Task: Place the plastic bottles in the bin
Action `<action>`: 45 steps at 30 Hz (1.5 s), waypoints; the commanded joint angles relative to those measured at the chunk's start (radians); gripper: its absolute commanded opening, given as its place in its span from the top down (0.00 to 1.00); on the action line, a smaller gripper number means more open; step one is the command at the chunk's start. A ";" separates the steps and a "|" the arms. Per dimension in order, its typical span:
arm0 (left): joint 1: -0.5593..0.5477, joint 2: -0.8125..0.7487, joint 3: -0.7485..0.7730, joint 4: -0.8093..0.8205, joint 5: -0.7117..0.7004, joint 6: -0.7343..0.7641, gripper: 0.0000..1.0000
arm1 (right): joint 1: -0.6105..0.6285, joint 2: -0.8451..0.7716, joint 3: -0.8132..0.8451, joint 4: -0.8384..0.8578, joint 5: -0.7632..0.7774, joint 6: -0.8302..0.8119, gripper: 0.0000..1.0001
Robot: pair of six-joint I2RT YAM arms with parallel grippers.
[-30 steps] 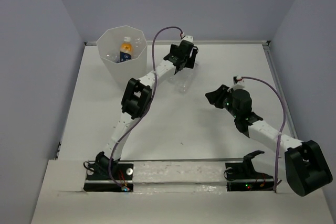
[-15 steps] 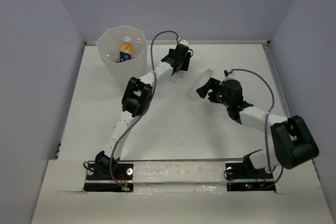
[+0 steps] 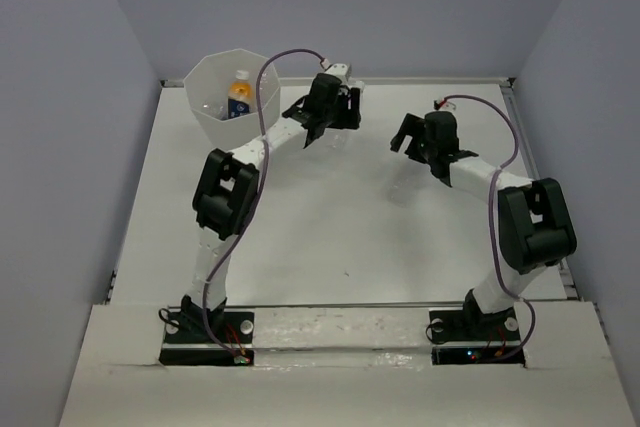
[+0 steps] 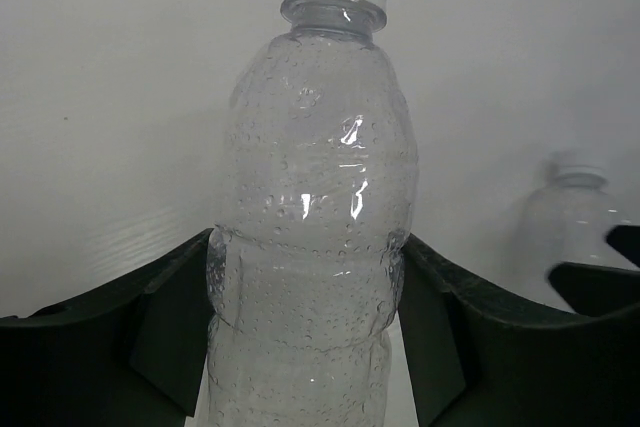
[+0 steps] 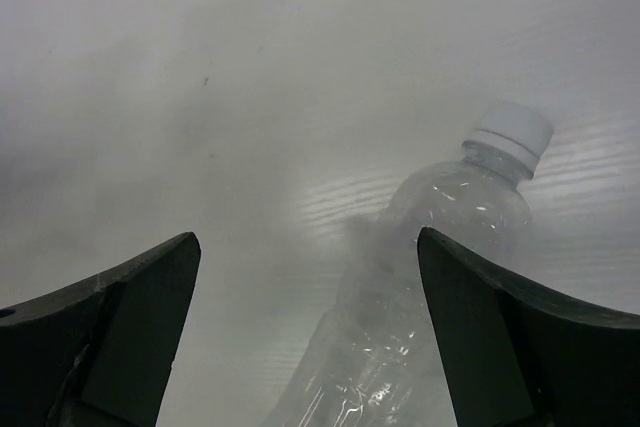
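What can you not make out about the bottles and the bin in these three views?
Left wrist: the gripped bottle is cut off by the frame. Its base is lost at the bottom edge and its cap top at the top edge.
Right wrist: the loose bottle is blurred, and the bottom edge cuts off its base.
Top view: the bin wall hides what lies around the orange bottle, and the contents are too small to count.

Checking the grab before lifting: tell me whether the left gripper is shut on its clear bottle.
Shut on it: the left gripper has its fingers pressed against both sides of the clear bottle, with no gap.
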 commanded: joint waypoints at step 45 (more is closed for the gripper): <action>0.396 -0.801 -0.259 0.284 -0.230 0.072 0.55 | -0.035 -0.256 -0.197 -0.038 0.002 0.147 0.00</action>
